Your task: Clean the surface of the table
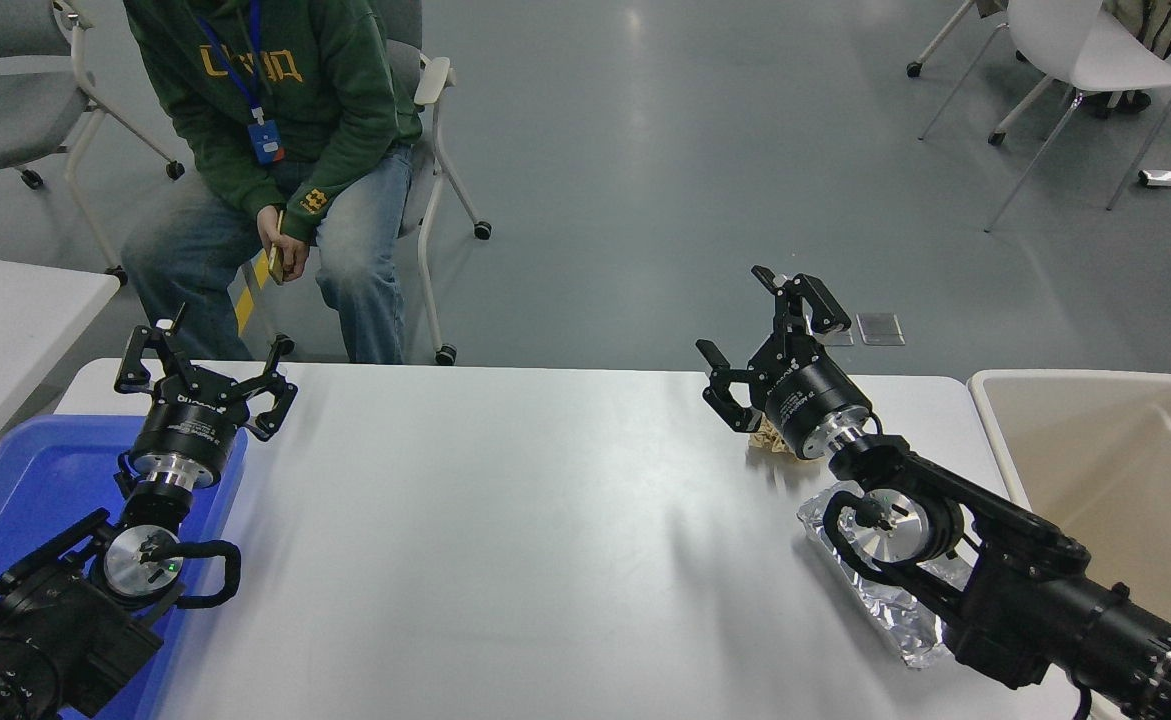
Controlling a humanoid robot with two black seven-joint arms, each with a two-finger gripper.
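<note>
The glossy white table surface [505, 520] fills the lower half of the head view. A crumpled brown paper ball [767, 436] lies at its far right, mostly hidden behind my right gripper's body. A crumpled silver foil bag [890, 605] lies nearer, partly covered by my right arm. My right gripper [757, 330] is open and empty, raised above the table's far edge just beyond the paper ball. My left gripper [203, 370] is open and parked at the lower left.
A blue plastic tray [15, 490] sits at the table's left end under my left arm. A beige bin [1105, 460] stands at the right end. A person in a green hoodie [275, 110] sits beyond the far edge. A smaller white table [5, 310] is at the left.
</note>
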